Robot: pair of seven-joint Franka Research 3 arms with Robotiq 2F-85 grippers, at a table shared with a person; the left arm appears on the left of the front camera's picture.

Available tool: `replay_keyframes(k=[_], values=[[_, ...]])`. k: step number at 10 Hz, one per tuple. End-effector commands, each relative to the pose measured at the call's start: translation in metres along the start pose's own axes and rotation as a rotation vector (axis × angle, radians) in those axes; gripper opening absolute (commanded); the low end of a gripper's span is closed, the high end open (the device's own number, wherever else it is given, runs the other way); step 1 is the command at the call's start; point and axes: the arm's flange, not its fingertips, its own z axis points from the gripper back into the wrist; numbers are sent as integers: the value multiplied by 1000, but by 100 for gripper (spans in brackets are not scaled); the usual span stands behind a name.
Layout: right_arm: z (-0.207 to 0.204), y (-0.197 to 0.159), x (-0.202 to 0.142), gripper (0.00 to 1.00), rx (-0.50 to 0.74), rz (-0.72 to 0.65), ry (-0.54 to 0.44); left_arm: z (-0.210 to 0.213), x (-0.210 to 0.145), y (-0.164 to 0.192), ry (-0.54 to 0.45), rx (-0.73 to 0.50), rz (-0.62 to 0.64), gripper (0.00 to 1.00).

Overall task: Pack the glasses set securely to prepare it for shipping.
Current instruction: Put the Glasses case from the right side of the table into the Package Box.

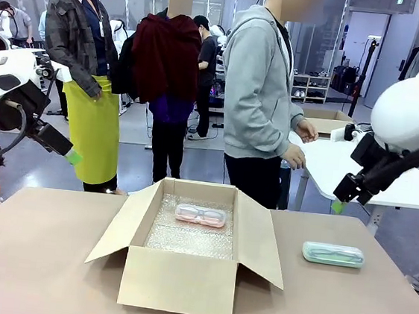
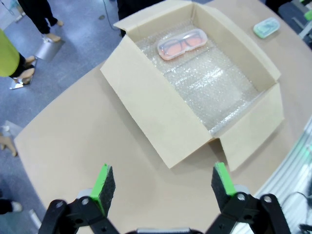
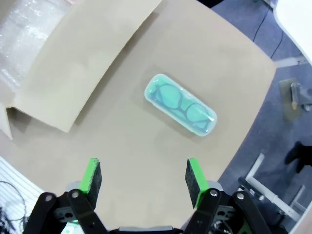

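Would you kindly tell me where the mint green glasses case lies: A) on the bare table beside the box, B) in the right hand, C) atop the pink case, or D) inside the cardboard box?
A: the mint green case lies flat on the table outside the cardboard box, while the pink case sits inside it on bubble wrap.

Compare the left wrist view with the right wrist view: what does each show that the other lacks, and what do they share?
Left wrist view: the pink case lying on bubble wrap inside the open cardboard box, and the open left gripper. Right wrist view: the open right gripper and the dark frames inside the mint green case. Shared: the mint green case on the table, part of the box, some bubble wrap.
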Motion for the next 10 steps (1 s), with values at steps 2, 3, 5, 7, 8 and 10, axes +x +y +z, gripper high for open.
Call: replay_keyframes(k=[2, 3, 5, 7, 8, 10], values=[[-31, -36, 52, 87, 44, -64, 75, 2, -1, 1, -8, -13, -1, 100], [-36, -40, 58, 87, 45, -64, 75, 2, -1, 1, -8, -13, -1, 100], [-39, -45, 63, 87, 28, 68, 74, 2, -1, 1, -8, -13, -1, 100], [-42, -56, 65, 87, 184, 494, 175, 2, -1, 1, -8, -13, -1, 100], [-45, -58, 63, 87, 152, 701, 198, 2, -1, 1, -8, -13, -1, 100], [-51, -52, 57, 87, 89, 844, 296, 2, -1, 1, -8, -13, -1, 100]])
